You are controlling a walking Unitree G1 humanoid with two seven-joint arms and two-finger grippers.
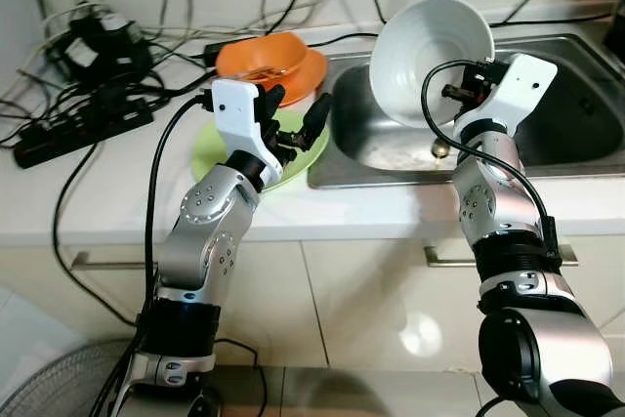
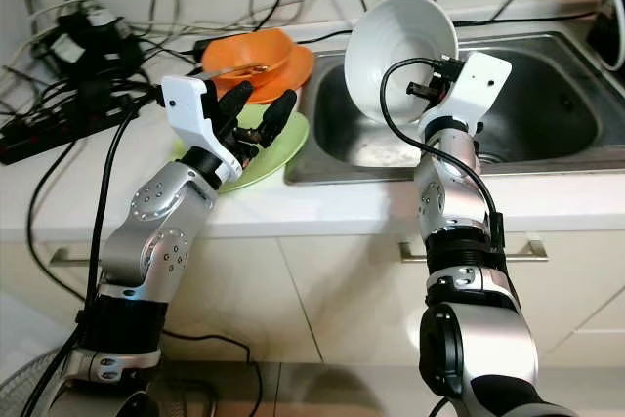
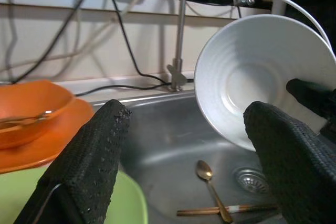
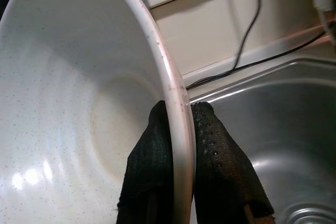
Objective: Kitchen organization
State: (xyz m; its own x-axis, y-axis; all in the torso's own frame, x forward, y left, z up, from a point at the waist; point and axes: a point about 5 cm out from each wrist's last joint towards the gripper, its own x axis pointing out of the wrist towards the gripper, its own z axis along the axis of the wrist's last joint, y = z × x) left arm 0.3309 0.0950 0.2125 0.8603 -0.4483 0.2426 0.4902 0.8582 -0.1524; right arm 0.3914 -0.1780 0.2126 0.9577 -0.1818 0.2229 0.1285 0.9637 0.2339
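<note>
My right gripper (image 4: 181, 124) is shut on the rim of a large white bowl (image 1: 422, 58), holding it tilted on edge above the steel sink (image 1: 576, 134). My left gripper (image 1: 296, 119) is open with nothing between its fingers, hovering over a light green plate (image 1: 210, 153) on the counter beside the sink. Behind the green plate an orange bowl (image 1: 264, 54) sits on an orange plate (image 1: 312, 70). In the sink basin lie a spoon (image 3: 206, 171) and chopsticks (image 3: 210, 211) near the drain (image 3: 252, 178).
A tangle of black cables and a power strip (image 1: 83, 129) covers the counter's left. The tap (image 3: 179, 30) rises behind the sink. Below the counter are cabinet fronts with handles (image 1: 449, 259). A fan grille (image 1: 54, 383) stands on the floor at lower left.
</note>
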